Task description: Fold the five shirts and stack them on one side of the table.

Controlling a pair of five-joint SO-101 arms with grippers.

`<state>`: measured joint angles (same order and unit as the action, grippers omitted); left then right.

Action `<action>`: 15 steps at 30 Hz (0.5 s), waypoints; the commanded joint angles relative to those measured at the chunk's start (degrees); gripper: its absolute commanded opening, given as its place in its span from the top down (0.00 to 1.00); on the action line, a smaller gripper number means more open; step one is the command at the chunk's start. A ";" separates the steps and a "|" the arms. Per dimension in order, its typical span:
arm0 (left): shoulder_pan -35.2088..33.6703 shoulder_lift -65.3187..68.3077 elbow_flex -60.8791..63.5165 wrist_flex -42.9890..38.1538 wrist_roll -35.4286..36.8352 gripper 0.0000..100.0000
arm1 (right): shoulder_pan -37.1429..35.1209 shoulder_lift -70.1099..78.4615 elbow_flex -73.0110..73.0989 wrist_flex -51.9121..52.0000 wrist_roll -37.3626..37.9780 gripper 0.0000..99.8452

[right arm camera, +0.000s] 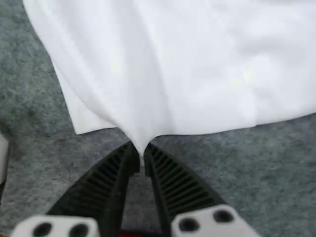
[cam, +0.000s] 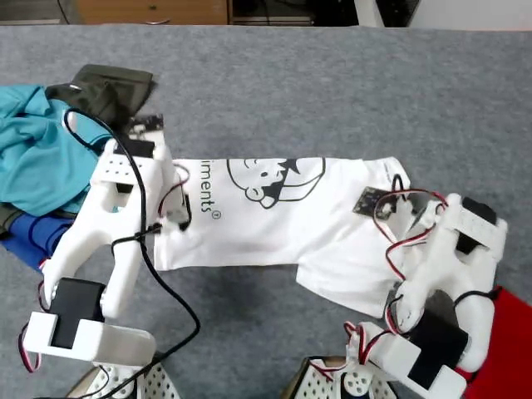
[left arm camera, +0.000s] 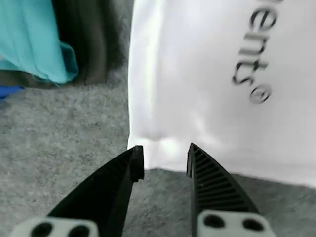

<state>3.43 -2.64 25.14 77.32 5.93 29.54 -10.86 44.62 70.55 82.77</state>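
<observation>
This looks like a robotics lab or test room: a left arm (cam: 108, 224) and a right arm (cam: 440, 274) of white plastic, with bare servo wires (cam: 150, 249), stand at the near edge of a table (cam: 332, 91) covered in grey felt. Beyond the table's far edge runs a wooden cabinet front (cam: 154, 11) — plain workroom furniture.

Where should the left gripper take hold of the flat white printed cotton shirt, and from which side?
Grip the white printed shirt at its corner, coming in low from the grey table side. The cloth lies flat there with its edge exposed, and the open left gripper faces it.
</observation>
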 commanded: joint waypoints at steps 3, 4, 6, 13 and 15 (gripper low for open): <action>-0.70 -0.75 6.24 -0.62 -8.88 0.85 | -7.08 -2.24 4.00 -7.30 -6.07 1.00; -0.62 -0.75 6.95 -0.70 -9.58 0.85 | -7.96 -2.24 4.70 -7.91 -6.59 1.00; -0.26 -0.75 7.91 -0.88 -10.02 0.85 | -8.48 -2.15 5.14 -8.35 -7.03 1.00; -0.18 -0.57 13.71 -7.21 -9.49 0.85 | -8.40 -1.98 5.23 -8.35 -7.03 1.00; -0.62 -0.57 16.53 -10.46 -9.93 0.85 | -8.40 -1.98 5.23 -8.35 -7.03 1.00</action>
<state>3.25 -2.64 39.12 70.55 -3.30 21.89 -10.86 49.89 62.73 76.26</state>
